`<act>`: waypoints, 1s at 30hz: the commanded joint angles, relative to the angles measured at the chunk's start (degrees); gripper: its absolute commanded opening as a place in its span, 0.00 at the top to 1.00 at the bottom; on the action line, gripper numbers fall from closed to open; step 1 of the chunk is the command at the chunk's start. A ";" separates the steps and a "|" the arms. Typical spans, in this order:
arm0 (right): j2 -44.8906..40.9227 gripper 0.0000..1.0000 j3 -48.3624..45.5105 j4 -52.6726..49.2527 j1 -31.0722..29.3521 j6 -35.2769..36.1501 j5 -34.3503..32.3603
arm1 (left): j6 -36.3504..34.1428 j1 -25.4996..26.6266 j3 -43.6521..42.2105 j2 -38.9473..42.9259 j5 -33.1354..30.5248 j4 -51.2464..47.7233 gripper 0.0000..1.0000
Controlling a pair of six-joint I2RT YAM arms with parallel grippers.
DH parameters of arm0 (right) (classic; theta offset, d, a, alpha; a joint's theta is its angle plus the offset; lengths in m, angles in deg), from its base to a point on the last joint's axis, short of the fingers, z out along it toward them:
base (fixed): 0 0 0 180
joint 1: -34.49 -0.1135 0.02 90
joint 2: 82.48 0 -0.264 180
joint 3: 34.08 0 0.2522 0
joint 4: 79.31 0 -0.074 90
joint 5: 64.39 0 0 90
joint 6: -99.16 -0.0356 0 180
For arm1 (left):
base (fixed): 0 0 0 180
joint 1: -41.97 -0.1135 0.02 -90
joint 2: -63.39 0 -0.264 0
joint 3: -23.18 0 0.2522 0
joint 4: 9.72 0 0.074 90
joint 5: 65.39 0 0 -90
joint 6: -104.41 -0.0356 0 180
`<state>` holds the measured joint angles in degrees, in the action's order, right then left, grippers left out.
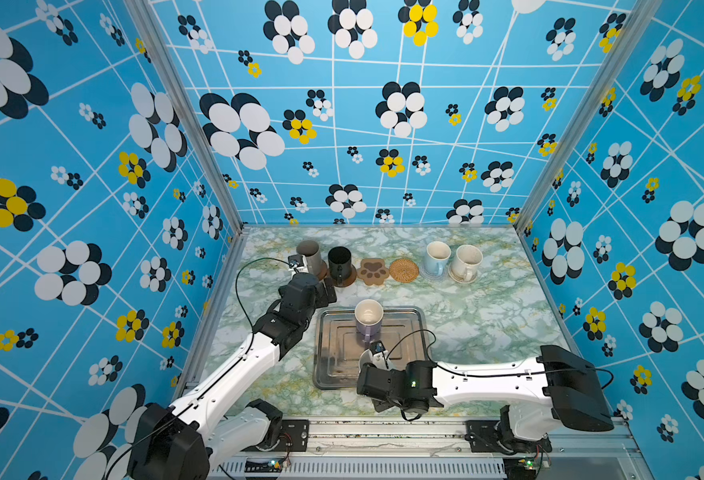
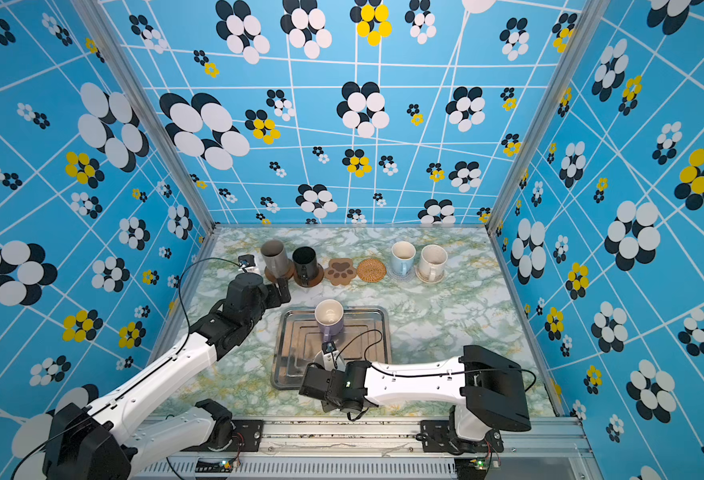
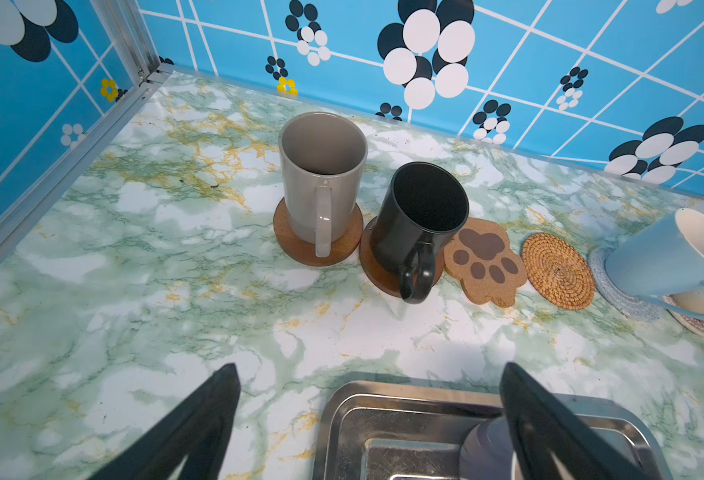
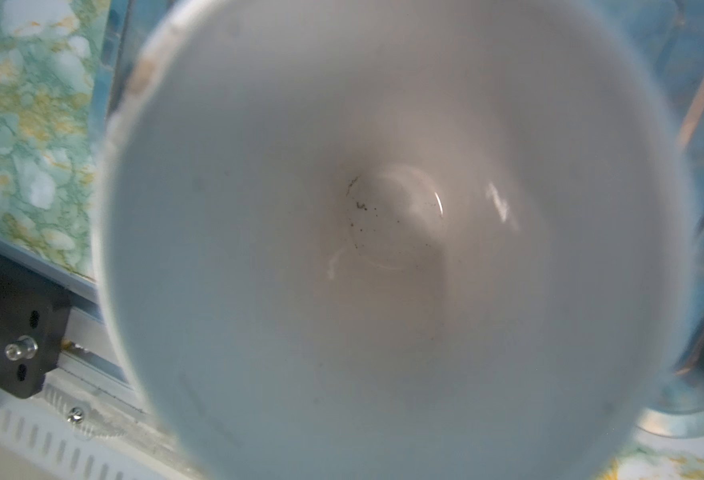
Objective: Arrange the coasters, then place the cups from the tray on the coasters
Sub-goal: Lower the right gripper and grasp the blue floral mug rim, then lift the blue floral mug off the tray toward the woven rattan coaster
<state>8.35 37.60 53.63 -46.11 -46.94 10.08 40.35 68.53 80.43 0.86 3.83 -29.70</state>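
- Marble-patterned worktop [image 1: 487, 316] inside blue flowered walls; six coasters lie in one row along its far side, so arranging looks done and cup transfers are the step in hand
- Tray-side blue mug [image 4: 383, 291]: stands mouth up in the near part of the tray [image 1: 333, 353]; right wrist view looks into its white bowl, dark specks at the bottom
- Right gripper [image 1: 373, 366] sits directly at that mug; jaws hidden by wrist and mug in every view, so cannot tell whether they grip the rim or only straddle it
- Lavender mug [image 1: 369, 326]: upright at the tray's far edge, apart from the blue one, nothing touching it
- Bare seats: paw-print coaster [image 1: 372, 271] and rattan coaster [image 1: 403, 270], side by side mid-row
- Filled seats: grey cup [image 1: 309, 253] and black mug [image 1: 339, 259] on the brown discs [image 3: 296, 249] at the left end; seated blue mug [image 1: 436, 255] and cream mug [image 1: 466, 259] on the pale coasters [image 3: 616, 291] at the right end
- Left gripper [image 3: 369, 374]: hovers between tray and black mug; jaws wide, nothing between them
- Judgement: four of six cups placed; current step is the right arm's pick of the tray-side blue mug
- Next move calls for a firm hold on the mug wall; a lift clear of the tray lip and lavender mug; a centred set-down on a bare coaster, rattan being nearer this arm; neighbours stand close, so a nudge is the risk
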 commanded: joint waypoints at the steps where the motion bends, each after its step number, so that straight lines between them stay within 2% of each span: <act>1: 1.01 0.55 0.66 0.08 0.40 1.23 0.24 | 0.38 -0.54 -0.50 -0.49 0.71 0.77 0.01; 9: 1.32 0.63 0.88 0.20 0.47 1.60 0.32 | 0.41 -0.64 -0.51 -0.72 0.79 0.81 0.01; 12: 1.40 0.69 0.83 0.17 0.46 1.63 0.32 | 0.38 -0.63 -0.42 -0.85 0.74 0.79 0.01; 21: 1.43 1.00 0.96 -0.13 0.47 1.69 -0.03 | 0.52 -0.62 -0.42 -0.85 0.90 0.68 0.01; 30: -0.30 1.00 1.31 -2.65 0.27 1.50 -2.53 | 0.47 -0.73 -0.59 -0.67 0.76 0.68 0.01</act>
<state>9.18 37.84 53.85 -45.96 -45.52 9.60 40.37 68.43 80.43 0.16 4.29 -29.59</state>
